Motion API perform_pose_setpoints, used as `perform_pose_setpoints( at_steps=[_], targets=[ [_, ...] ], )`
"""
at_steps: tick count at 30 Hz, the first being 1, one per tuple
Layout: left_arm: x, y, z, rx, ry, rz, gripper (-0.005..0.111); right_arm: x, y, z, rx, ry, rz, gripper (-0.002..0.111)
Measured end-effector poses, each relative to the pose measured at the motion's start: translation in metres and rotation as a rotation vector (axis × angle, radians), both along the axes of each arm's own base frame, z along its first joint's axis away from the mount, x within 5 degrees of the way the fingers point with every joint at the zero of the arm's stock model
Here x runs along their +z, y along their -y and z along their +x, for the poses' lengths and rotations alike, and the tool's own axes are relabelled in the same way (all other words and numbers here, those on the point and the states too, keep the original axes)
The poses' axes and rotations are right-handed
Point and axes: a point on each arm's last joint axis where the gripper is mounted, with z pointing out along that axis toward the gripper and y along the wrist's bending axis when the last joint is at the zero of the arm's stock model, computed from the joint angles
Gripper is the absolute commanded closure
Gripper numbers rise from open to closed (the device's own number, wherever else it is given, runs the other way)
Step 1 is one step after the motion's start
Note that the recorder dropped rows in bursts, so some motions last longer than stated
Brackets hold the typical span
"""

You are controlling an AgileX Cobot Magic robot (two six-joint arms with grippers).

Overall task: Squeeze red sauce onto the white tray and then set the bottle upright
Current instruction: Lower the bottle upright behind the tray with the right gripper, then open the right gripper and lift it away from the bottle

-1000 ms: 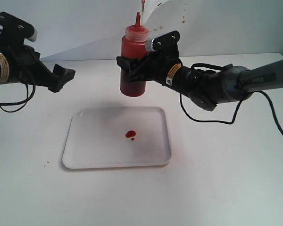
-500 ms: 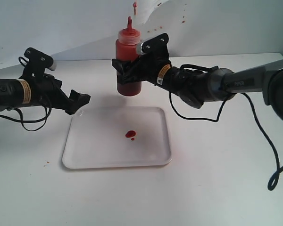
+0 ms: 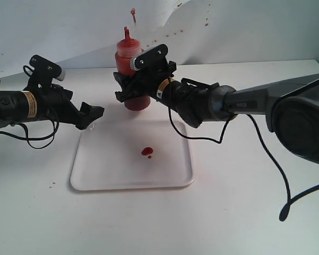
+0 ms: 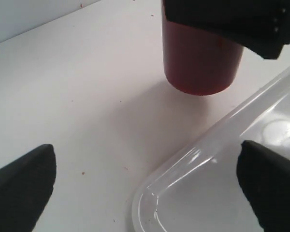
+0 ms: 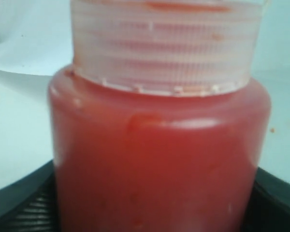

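Note:
The bottle (image 3: 128,64) stands upright behind the far edge of the white tray (image 3: 95,175). Its base (image 4: 203,72) is at the table top or barely above it. My right gripper (image 3: 140,85) is shut on its body, black fingers (image 5: 19,208) on both sides of the red bottle (image 5: 159,154) under the pale ribbed cap (image 5: 164,43). The red sauce (image 3: 147,152) lies as a small blob with a tinier drop near the tray's middle. My left gripper (image 3: 93,114) hangs open over the tray's far-left corner (image 4: 183,164), holding nothing (image 4: 150,188).
A white backdrop behind the table carries red splatter (image 3: 133,10). Brownish specks (image 3: 53,184) dot the table left of the tray. The right arm's black cable (image 3: 287,196) loops over the table at the right.
The right gripper carried the upright bottle left and down, to the table behind the tray. The left gripper came down to the tray's far-left corner.

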Motion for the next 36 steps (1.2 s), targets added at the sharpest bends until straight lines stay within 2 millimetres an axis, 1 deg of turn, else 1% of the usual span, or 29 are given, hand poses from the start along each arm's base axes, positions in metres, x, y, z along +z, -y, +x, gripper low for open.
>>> perform_pose_setpoints(
  at_steps=[2, 5, 7, 8, 9, 10, 11, 13, 14, 15, 19, 23, 26, 29, 36],
  targets=[
    [0.000, 0.000, 0.000, -0.001, 0.001, 0.002, 0.012, -0.008, 0.000, 0.000, -0.052, 0.002, 0.016, 0.108],
    [0.000, 0.000, 0.000, 0.001, 0.001, 0.000, 0.012, -0.024, 0.006, 0.004, -0.164, -0.041, 0.107, 0.108],
    [0.000, 0.000, 0.000, 0.001, 0.001, 0.000, 0.012, -0.028, 0.008, 0.005, -0.193, -0.047, 0.129, 0.108],
    [0.000, 0.000, 0.000, 0.001, 0.001, 0.000, 0.012, -0.028, 0.008, 0.005, -0.197, -0.047, 0.129, 0.104],
    [0.000, 0.000, 0.000, 0.001, 0.001, 0.000, 0.012, -0.028, 0.008, 0.005, -0.199, -0.047, 0.129, 0.098],
    [0.000, 0.000, 0.000, 0.002, 0.001, -0.001, 0.012, -0.028, 0.007, 0.005, -0.193, -0.044, 0.125, 0.089],
    [0.000, 0.000, 0.000, 0.004, 0.001, -0.003, 0.012, -0.028, 0.006, 0.004, -0.177, -0.035, 0.111, 0.075],
    [0.000, 0.000, 0.000, 0.007, 0.001, -0.004, 0.012, -0.028, 0.002, 0.002, -0.120, -0.007, 0.058, 0.042],
    [0.000, 0.000, 0.000, 0.007, 0.001, -0.004, 0.012, -0.028, 0.000, 0.000, -0.095, 0.007, 0.035, 0.027],
    [0.000, 0.000, 0.000, 0.005, 0.003, -0.002, 0.012, -0.028, -0.002, -0.001, -0.077, 0.021, 0.021, 0.020],
    [0.000, 0.000, 0.000, 0.005, 0.003, -0.002, 0.012, -0.020, -0.009, -0.004, -0.054, 0.068, 0.049, 0.019],
    [0.000, 0.000, 0.000, 0.005, 0.003, -0.002, 0.012, -0.015, -0.012, -0.006, -0.045, 0.091, 0.066, 0.019],
    [0.000, 0.000, 0.000, 0.005, 0.003, -0.002, 0.012, -0.004, -0.013, -0.006, -0.043, 0.110, 0.087, 0.019],
    [0.000, 0.000, 0.000, 0.005, 0.003, -0.002, 0.012, 0.014, -0.017, -0.008, -0.035, 0.140, 0.110, 0.019],
    [0.000, 0.000, 0.000, 0.005, 0.003, -0.002, 0.012, 0.079, -0.027, -0.020, -0.003, 0.247, 0.185, 0.019]
  ],
)
